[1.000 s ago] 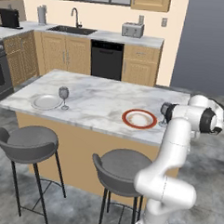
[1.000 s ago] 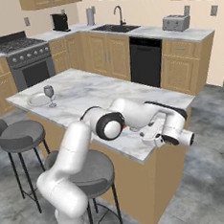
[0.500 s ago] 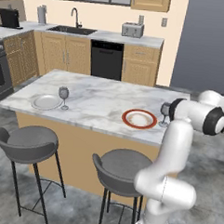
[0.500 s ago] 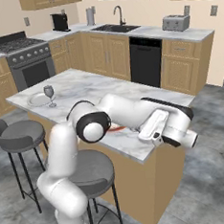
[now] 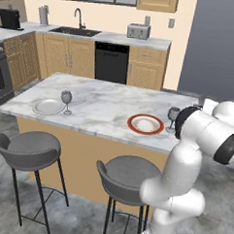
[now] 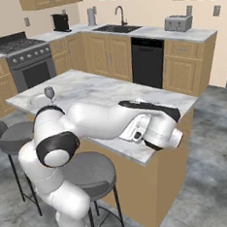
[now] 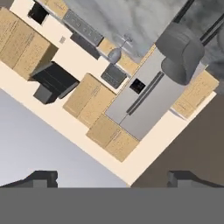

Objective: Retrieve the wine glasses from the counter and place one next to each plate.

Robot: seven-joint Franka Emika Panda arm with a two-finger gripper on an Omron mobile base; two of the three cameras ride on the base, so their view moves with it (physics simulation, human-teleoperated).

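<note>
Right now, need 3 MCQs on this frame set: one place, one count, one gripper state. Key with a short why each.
1. Where does the red-rimmed plate lie?
A. On the marble island
B. On a stool
C. By the sink

2. How many wine glasses stand on the island?
A. None
B. One
C. Two

3. How does the gripper stand?
A. Shut on a glass
B. Open, holding nothing
C. Shut on a plate

Key: 1 A, the plate lies flat on the island top, towards its right end. 2 C, a left glass stands beside the grey plate and a right glass beside the red-rimmed one. 3 B, in the hand view the finger tips stand far apart with nothing between them.
</note>
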